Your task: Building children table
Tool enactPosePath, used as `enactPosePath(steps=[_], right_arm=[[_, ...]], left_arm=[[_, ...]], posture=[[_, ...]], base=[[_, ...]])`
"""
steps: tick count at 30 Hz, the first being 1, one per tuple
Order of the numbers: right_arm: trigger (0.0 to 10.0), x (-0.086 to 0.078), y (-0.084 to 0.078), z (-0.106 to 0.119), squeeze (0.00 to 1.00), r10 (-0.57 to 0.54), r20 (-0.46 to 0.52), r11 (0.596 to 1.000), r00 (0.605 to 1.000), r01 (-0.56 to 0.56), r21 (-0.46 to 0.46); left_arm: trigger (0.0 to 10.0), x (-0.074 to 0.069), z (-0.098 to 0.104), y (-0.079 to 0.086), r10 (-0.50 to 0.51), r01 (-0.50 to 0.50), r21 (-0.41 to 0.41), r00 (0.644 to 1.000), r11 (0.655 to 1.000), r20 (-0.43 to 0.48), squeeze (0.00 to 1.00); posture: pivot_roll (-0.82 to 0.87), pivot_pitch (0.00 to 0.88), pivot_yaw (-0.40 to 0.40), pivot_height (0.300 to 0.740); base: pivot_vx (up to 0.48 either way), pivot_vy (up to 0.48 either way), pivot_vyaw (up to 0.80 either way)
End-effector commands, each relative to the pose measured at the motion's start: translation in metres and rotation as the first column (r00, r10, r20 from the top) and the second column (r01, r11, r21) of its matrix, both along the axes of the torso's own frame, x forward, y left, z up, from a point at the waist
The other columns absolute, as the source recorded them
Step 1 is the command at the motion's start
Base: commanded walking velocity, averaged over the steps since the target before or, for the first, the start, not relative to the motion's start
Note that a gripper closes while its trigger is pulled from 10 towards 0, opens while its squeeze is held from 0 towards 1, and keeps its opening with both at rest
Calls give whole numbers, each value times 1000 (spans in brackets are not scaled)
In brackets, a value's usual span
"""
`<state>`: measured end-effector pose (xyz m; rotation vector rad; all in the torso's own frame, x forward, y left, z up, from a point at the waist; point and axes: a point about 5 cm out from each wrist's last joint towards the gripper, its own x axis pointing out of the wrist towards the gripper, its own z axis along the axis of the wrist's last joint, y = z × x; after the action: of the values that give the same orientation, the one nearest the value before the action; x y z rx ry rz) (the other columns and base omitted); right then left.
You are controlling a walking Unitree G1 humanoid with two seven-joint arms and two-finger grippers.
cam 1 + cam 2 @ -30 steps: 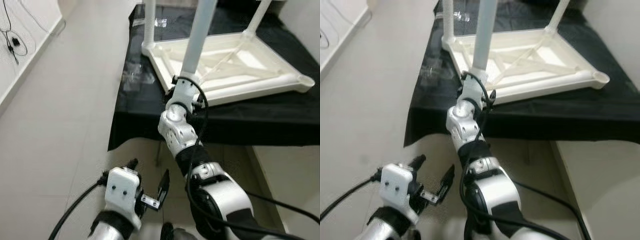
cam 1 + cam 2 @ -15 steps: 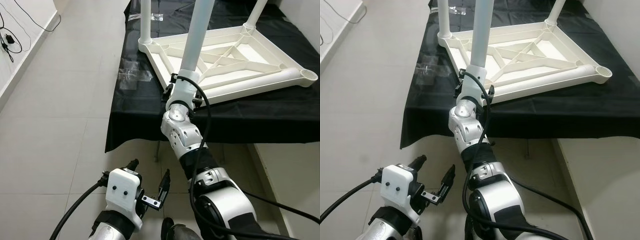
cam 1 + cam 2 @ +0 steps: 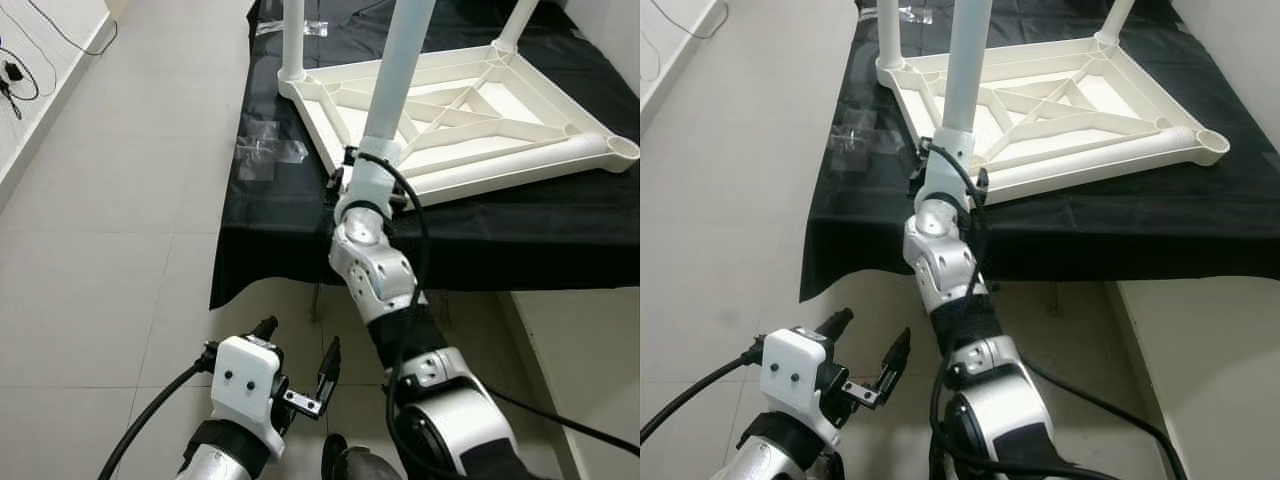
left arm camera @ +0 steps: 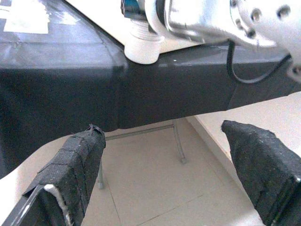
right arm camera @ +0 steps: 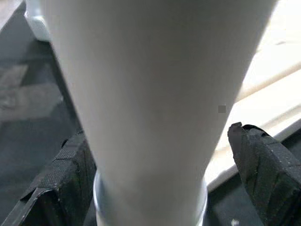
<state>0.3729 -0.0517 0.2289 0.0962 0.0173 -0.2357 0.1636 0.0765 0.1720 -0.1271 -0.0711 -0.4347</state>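
A white children's table (image 3: 480, 110) lies upside down on a black-covered bench (image 3: 280, 220). Three white legs stand up from its corners; the near right corner socket (image 3: 622, 147) holds no leg. My right gripper (image 3: 365, 172) is open around the nearest leg (image 3: 395, 70), just above its base at the table's near corner. In the right wrist view its fingers (image 5: 61, 179) flank that leg (image 5: 155, 84). My left gripper (image 3: 300, 338) hangs over the floor in front of the bench, open, with nothing between its fingers (image 4: 75, 160).
Strips of clear tape are stuck on the cloth left of the table. The bench's metal frame (image 4: 176, 141) stands under the cloth. Tiled floor (image 3: 110, 250) spreads to the left, with a cable (image 3: 15, 75) by the wall. A pale ledge (image 3: 590, 340) is at the right.
The head view has shifted slightly. My right gripper stays around the near leg and my left gripper hangs open as before.
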Motion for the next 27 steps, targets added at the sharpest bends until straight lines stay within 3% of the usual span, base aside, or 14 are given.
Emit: enactPosePath(steps=[1, 11, 14, 27], right_arm=[[10000, -14, 23, -24, 0, 51, -91, 997, 995, -45, 66], [10000, -22, 15, -24, 0, 118, -60, 992, 991, -114, 61], [10000, -28, 6, -28, 0, 155, -69, 987, 985, -152, 52], [10000, -42, -2, -36, 0, 266, -115, 964, 957, -262, 49]], left_arm=[[10000, -1, -6, -1, -6, 6, 5, 1000, 1000, -28, 0], [10000, -1, -7, 1, -3, 4, 6, 1000, 1000, -29, 0], [10000, -1, -8, 2, -2, 2, 6, 999, 1000, -32, 0], [10000, 2, -11, 5, 3, -2, 14, 1000, 1000, -31, 0]], posture=[[65, 242, -90, 740], [61, 239, -84, 740], [58, 235, -82, 740], [55, 216, -77, 740]], base=[[0, 0, 0], [0, 0, 0], [0, 0, 0], [0, 0, 0]])
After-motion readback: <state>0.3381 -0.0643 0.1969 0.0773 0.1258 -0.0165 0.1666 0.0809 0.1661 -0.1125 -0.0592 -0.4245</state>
